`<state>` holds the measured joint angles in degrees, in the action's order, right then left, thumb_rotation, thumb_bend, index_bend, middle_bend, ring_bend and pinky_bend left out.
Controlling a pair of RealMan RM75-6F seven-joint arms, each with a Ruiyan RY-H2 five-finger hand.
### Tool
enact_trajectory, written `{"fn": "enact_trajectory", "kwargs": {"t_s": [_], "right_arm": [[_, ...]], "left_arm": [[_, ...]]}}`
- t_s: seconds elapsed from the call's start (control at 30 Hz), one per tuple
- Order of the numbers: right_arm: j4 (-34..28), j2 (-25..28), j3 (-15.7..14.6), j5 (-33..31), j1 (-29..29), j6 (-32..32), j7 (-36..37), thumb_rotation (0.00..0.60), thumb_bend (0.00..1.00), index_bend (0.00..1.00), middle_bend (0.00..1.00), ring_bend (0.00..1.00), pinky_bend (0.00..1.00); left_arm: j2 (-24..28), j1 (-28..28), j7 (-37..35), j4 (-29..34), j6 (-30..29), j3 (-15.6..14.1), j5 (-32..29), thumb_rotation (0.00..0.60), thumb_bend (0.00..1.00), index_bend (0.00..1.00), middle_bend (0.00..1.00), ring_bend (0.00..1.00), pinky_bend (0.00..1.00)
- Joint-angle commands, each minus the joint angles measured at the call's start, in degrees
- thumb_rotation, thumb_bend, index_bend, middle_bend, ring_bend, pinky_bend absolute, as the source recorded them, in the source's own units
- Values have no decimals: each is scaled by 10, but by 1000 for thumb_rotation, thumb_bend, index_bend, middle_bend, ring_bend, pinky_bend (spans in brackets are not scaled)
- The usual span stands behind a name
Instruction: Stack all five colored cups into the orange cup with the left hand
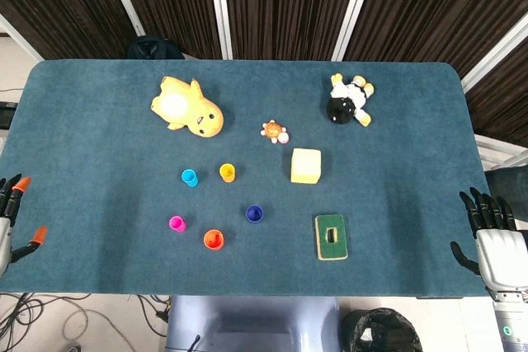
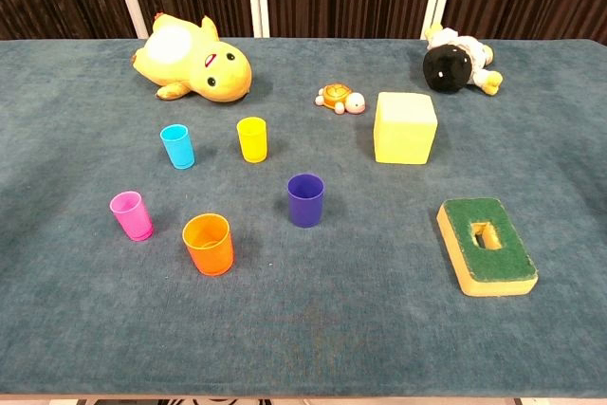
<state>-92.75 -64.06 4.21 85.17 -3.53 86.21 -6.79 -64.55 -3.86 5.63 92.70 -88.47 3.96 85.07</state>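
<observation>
The orange cup (image 1: 214, 240) (image 2: 209, 244) stands upright near the table's front edge. Around it stand a pink cup (image 1: 176, 223) (image 2: 131, 215), a blue cup (image 1: 190, 177) (image 2: 177, 146), a yellow cup (image 1: 228, 172) (image 2: 252, 138) and a purple cup (image 1: 254, 213) (image 2: 305, 199), all upright and apart. My left hand (image 1: 11, 216) sits over the table's left edge, fingers spread, holding nothing. My right hand (image 1: 493, 237) rests at the front right corner, fingers apart and empty. Neither hand shows in the chest view.
A yellow duck plush (image 1: 186, 107) (image 2: 194, 60) lies at the back left. A small turtle toy (image 1: 274, 131) (image 2: 340, 98), a yellow block (image 1: 305, 166) (image 2: 404, 127), a black-and-white plush (image 1: 348, 100) (image 2: 457, 60) and a green-topped sponge (image 1: 331, 237) (image 2: 487, 245) occupy the right half.
</observation>
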Motion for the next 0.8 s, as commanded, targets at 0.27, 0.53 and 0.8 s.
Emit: {"fn": "enact_trajectory", "kwargs": {"t_s": [0.27,0.53,0.8], "right_arm": [[0,0,0,0,0,0,0,600,373,30,44,67,0],[0,0,1,0,0,2,0,600,373,30,44,67,0],[0,0,1,0,0,0,0,600,373,30,44,67,0]], "left_arm": [[1,1,0,1,-3,-1,2,600,273,67,22,0,28],[2,2,-2,1,-5,0,3,600,249,64,23,0,28],[2,2,-5,1,-3,-1,2,600,231,68,25,0,31]]}}
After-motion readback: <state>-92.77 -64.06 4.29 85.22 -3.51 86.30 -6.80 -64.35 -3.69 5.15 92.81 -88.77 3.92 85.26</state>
